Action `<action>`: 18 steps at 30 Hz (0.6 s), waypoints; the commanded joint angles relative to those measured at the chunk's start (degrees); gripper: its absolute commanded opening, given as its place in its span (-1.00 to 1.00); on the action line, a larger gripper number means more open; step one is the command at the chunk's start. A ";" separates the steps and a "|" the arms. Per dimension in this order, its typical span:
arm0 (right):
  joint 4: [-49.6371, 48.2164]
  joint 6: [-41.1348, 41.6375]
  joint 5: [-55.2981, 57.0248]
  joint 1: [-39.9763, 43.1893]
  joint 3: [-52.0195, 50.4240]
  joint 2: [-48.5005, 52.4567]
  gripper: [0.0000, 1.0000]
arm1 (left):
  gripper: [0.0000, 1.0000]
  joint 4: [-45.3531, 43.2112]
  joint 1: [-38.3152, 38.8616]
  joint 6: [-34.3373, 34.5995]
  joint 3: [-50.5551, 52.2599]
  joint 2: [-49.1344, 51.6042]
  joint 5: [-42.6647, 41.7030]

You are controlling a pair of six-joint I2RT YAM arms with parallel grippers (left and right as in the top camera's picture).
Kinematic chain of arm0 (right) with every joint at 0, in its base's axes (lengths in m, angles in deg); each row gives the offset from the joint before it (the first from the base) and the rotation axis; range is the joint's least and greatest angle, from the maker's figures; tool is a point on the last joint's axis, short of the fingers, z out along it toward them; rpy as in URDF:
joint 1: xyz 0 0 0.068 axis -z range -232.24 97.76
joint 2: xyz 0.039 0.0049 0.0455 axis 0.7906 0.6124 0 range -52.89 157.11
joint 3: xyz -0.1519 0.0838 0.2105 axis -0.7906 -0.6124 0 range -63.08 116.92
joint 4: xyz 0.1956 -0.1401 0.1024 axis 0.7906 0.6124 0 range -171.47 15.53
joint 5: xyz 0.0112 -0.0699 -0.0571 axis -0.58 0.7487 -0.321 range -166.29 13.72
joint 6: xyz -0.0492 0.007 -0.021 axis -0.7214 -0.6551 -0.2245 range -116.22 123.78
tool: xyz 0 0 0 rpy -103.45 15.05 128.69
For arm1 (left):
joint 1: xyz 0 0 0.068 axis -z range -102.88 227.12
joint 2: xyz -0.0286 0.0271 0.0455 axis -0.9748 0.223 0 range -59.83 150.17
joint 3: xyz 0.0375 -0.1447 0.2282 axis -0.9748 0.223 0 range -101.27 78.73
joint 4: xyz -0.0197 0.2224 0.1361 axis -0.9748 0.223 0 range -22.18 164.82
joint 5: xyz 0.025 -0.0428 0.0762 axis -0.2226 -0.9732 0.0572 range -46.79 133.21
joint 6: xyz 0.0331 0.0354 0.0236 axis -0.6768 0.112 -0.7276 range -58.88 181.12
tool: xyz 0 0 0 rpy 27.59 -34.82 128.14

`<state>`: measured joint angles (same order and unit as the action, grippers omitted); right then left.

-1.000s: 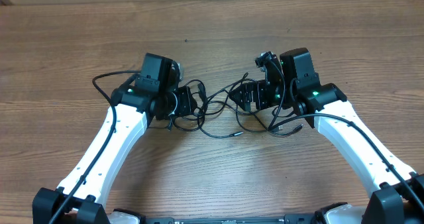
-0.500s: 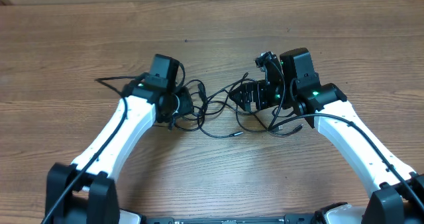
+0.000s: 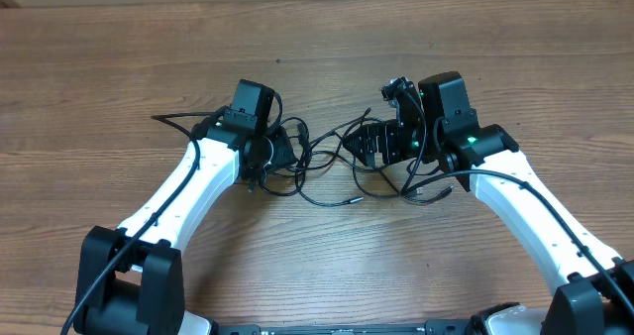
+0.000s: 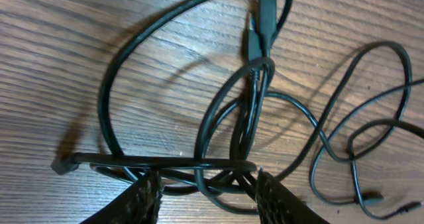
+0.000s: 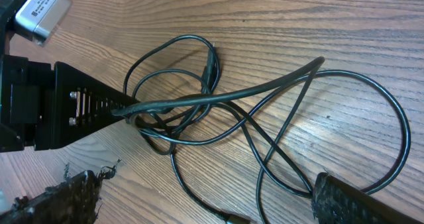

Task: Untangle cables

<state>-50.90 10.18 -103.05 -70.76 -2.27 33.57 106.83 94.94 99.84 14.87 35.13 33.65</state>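
Overhead: two arms, one tangle of cables; left jaws, right jaws apart.

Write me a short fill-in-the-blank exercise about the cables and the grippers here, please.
1. The cables are ___ in colour.
2. They lie on a ___ table.
3. The right gripper is wide ___.
4. Seen from overhead, most of the cables lie ___ the left gripper and the right one.
Missing words: black; wooden; open; between.

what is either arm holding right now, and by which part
Nothing looks clamped. The left end effector is open, astride a bunch of the cables; the right end effector is wide open over them too.
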 commanded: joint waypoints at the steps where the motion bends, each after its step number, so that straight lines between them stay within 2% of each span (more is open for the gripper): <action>1: -0.24 -0.02 -0.24 -0.11 1.03 0.37 1.00 | -0.03 -0.26 0.22 1.01 -0.63 0.42 2.62; 3: -0.22 -0.24 -0.24 -0.11 1.03 0.37 1.00 | -0.14 0.07 0.35 1.18 -0.63 0.42 2.03; 6: -0.20 -0.26 -0.24 -0.11 1.03 0.37 1.00 | -0.17 1.68 1.03 1.20 -0.63 0.42 2.05; 11: -0.20 -0.33 -0.24 -0.11 1.03 0.37 1.00 | -0.14 5.64 2.67 3.58 -0.63 0.42 2.08; 18: -0.20 -0.42 -0.24 -0.11 1.03 0.37 1.00 | -0.11 6.45 3.63 4.24 -0.63 0.42 2.43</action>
<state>-50.84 10.16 -103.05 -70.76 -2.27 33.57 113.12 98.15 102.68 14.87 35.13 34.96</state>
